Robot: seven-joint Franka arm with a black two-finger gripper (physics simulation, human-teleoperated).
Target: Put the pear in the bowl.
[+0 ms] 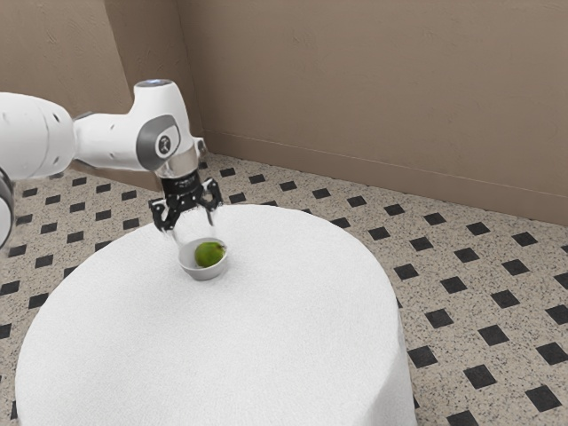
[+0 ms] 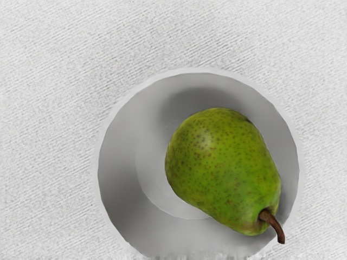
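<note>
In the exterior view, we see the pear (image 1: 209, 255) lying inside the bowl (image 1: 203, 273), stem toward two o'clock. Our pincer (image 1: 196, 236) hangs just above, its fingers apart, near the white surface's (image 1: 222, 355) twelve-o'clock edge.

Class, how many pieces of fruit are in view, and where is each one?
1: the pear, lying on its side in the bowl, beneath the open gripper.
</note>
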